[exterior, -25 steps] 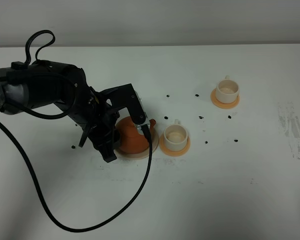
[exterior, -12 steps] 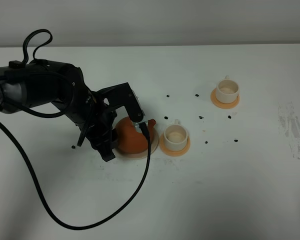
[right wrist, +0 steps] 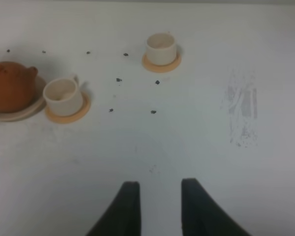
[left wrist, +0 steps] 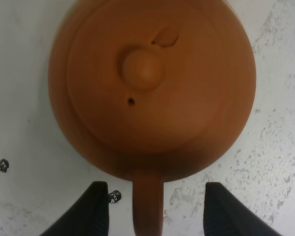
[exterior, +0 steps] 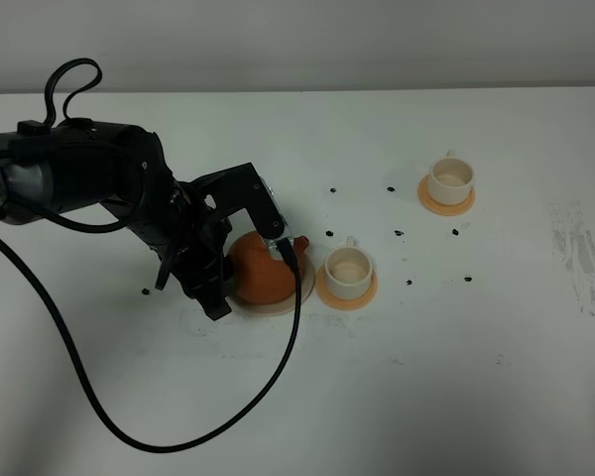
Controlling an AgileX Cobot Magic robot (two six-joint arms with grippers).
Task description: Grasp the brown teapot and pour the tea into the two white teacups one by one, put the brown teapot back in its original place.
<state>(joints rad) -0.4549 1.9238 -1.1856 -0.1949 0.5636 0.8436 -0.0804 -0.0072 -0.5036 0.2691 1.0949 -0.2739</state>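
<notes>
The brown teapot [exterior: 263,276] sits upright on the pale beige disc [exterior: 290,301], spout toward the near white teacup [exterior: 348,267]. My left gripper [exterior: 228,266] is open at the teapot's left side. In the left wrist view its fingers [left wrist: 95,211] stand apart on either side of the loop handle [left wrist: 147,204] without touching it, and the lid knob [left wrist: 142,69] shows. The far white teacup [exterior: 449,178] stands at the back right. My right gripper [right wrist: 160,206] is open and empty above bare table; it is out of the exterior view. The right wrist view shows the teapot [right wrist: 10,86] and both cups [right wrist: 63,96] [right wrist: 161,47].
Each cup stands on an orange coaster [exterior: 349,295] [exterior: 444,205]. Small black specks [exterior: 407,281] dot the white table around the cups. The left arm's black cable [exterior: 129,436] loops across the front left. A grey scuffed patch [exterior: 575,253] marks the right side.
The left arm has stayed beside the teapot. The teapot and cups have not moved.
</notes>
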